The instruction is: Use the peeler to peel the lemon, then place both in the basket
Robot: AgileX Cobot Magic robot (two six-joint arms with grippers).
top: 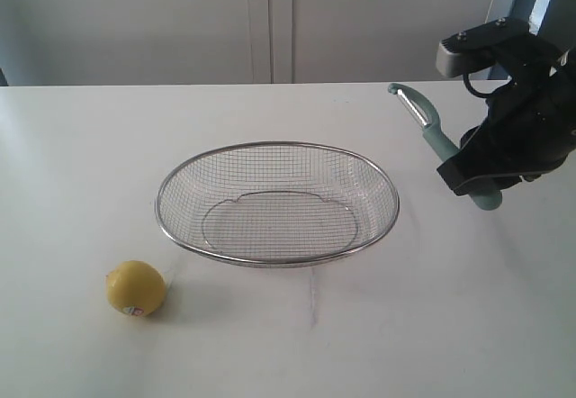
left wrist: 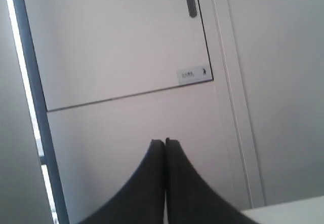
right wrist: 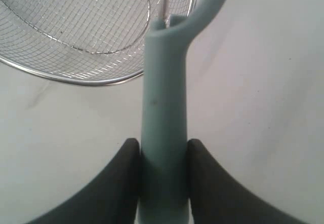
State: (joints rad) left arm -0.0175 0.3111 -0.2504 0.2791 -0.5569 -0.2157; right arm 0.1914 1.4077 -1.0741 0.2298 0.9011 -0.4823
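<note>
The yellow lemon (top: 136,287) with its small sticker lies on the white table, in front of the basket's left end. The silver wire basket (top: 277,202) (right wrist: 76,77) sits mid-table with nothing in it. My right gripper (top: 477,175) (right wrist: 163,148) hangs above the table to the right of the basket, shut on the teal handle of the peeler (top: 441,141) (right wrist: 164,97), whose blade end points up and back toward the far side. My left gripper (left wrist: 165,142) is shut with nothing in it, faces a cabinet wall, and does not show in the exterior view.
The white table (top: 432,317) stretches around the basket. A pale cabinet front (left wrist: 121,46) with a small label fills the left wrist view, and a wall with a vertical seam (top: 270,20) stands behind the table.
</note>
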